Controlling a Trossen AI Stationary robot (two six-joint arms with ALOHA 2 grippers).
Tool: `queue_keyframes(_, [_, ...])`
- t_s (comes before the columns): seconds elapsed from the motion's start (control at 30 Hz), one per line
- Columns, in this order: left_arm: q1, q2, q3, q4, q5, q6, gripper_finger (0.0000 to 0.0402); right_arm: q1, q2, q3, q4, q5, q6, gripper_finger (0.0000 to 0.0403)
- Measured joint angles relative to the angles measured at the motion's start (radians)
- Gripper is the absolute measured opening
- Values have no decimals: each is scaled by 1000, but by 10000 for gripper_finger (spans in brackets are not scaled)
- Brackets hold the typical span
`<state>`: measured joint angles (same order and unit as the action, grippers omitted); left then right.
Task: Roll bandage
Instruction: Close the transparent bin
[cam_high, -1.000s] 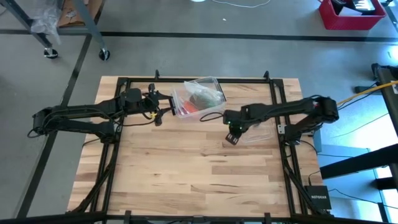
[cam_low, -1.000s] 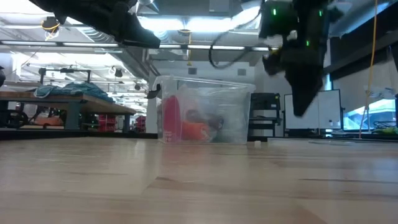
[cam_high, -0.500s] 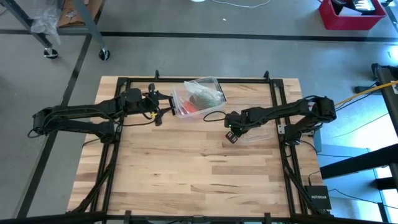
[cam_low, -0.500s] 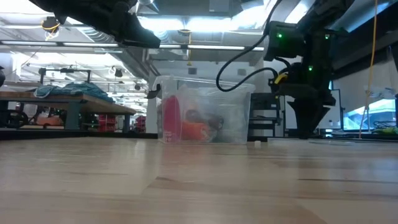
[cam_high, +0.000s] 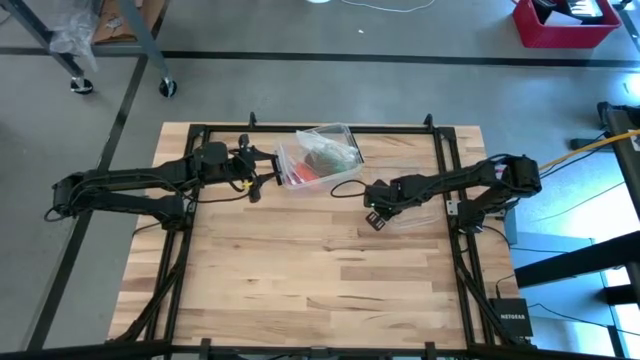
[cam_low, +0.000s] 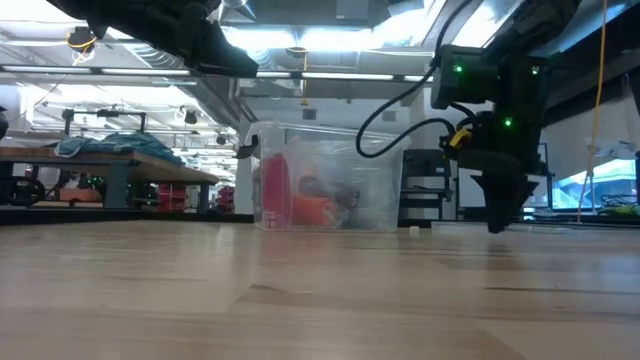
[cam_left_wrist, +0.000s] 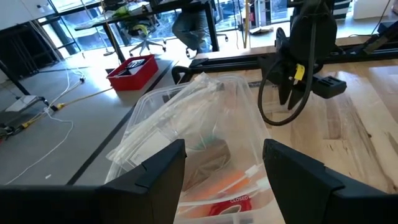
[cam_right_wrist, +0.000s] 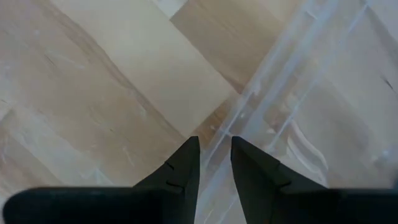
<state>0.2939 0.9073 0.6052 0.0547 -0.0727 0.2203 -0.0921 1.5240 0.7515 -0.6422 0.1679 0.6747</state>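
Pale wooden tabletop (cam_high: 300, 270): right gripper (cam_right_wrist: 214, 144) lowers over flat clear plastic lid's (cam_right_wrist: 298, 124) edge with narrowed fingers, not yet gripping it; left gripper (cam_left_wrist: 224, 158) hovers, fingers spread, over clear plastic box (cam_high: 318, 158).

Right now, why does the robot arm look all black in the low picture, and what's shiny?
Low view: bright ceiling lights behind it turn the right gripper into a black silhouette, with only green lamps glowing above it. Left wrist view: the crinkled clear plastic bag inside the clear plastic box glints white.
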Motion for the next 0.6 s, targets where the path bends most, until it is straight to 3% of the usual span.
queue_keyframes(0.3, [0, 0, 0, 0, 0, -1, 208, 0, 5, -6, 7, -3, -21, 91])
queue_keyframes(0.6, [0, 0, 0, -13, 0, 16, 208, 0, 75, -4, 0, 30, -97, 55])
